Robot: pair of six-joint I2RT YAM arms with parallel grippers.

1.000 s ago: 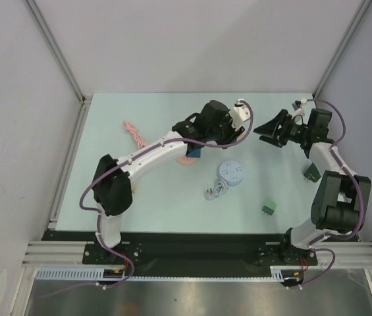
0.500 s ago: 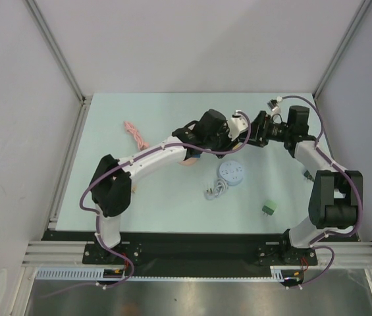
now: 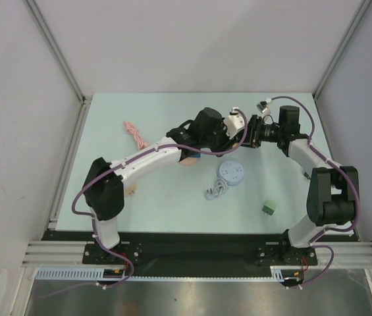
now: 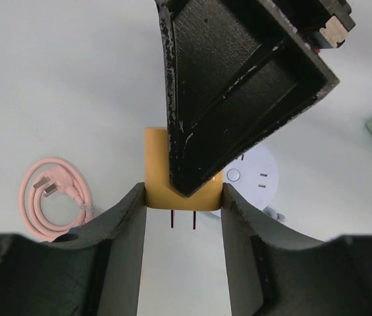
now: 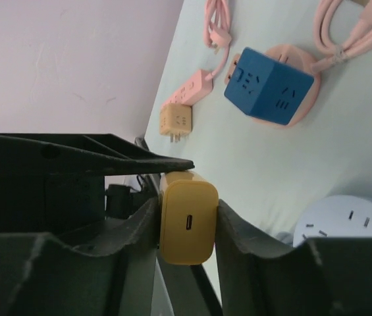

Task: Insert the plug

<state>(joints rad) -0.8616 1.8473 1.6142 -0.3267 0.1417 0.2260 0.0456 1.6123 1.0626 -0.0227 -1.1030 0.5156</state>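
Observation:
The plug (image 4: 156, 168) is a yellow charger block with two thin prongs (image 4: 182, 219) pointing down, held above the table. My left gripper (image 4: 183, 197) is shut on its sides. My right gripper (image 5: 187, 210) also presses the plug (image 5: 187, 220) from both sides, on the end with the small port. In the top view both grippers meet at the table's far middle, left gripper (image 3: 236, 126) against right gripper (image 3: 249, 133); the plug itself is hidden between them. The round white socket (image 3: 232, 174) lies on the table just nearer than them, also visible below the left gripper as a white socket (image 4: 257, 181).
A blue cube socket (image 5: 270, 85) sits on a pink disc. Beside it are a pink power strip (image 5: 195, 89) and a tan plug (image 5: 176, 122). A coiled pink cable (image 4: 54, 197), a white cable (image 3: 215, 191), a green block (image 3: 270, 208) and a pink cord (image 3: 133, 131) lie around.
My right arm has swung left from the table's right side to the left gripper, and its jaws have closed onto the yellow plug. The left gripper kept its grip and shifted slightly.

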